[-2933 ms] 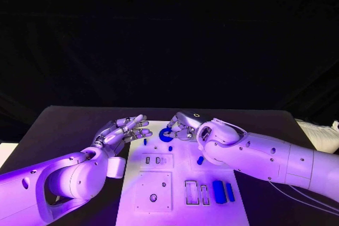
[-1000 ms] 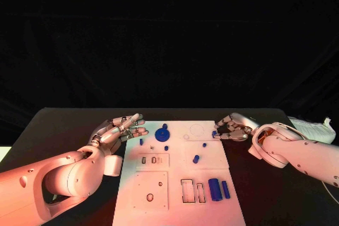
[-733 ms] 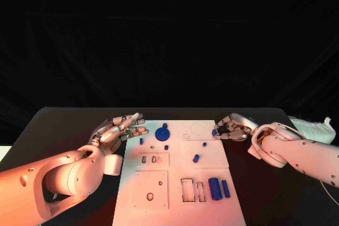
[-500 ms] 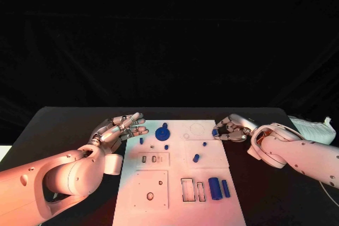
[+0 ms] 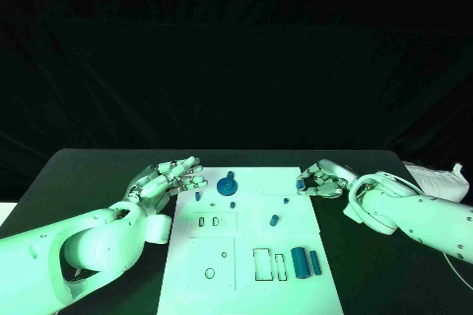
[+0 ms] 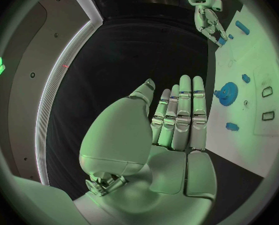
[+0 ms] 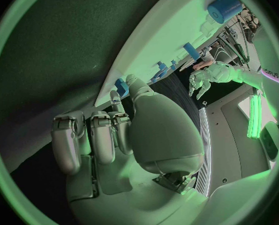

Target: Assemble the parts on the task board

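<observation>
The white task board lies in the middle of the black table. My right hand is at the board's far right edge and pinches a small blue part between thumb and finger; the right wrist view shows that part at the fingertips beside the board's edge. My left hand hovers open by the board's far left corner, fingers straight and apart. A round blue disc part sits on the far middle of the board. Small blue parts lie nearer its centre.
Two blue bars lie beside empty rectangular slots at the board's near right. Square plates with slots fill its left half. White cloth lies at the table's right edge.
My right hand has left the blue disc and moved to the board's far right edge, with a small blue part at its fingertips. Over the last second it barely shifts. The left hand stays.
</observation>
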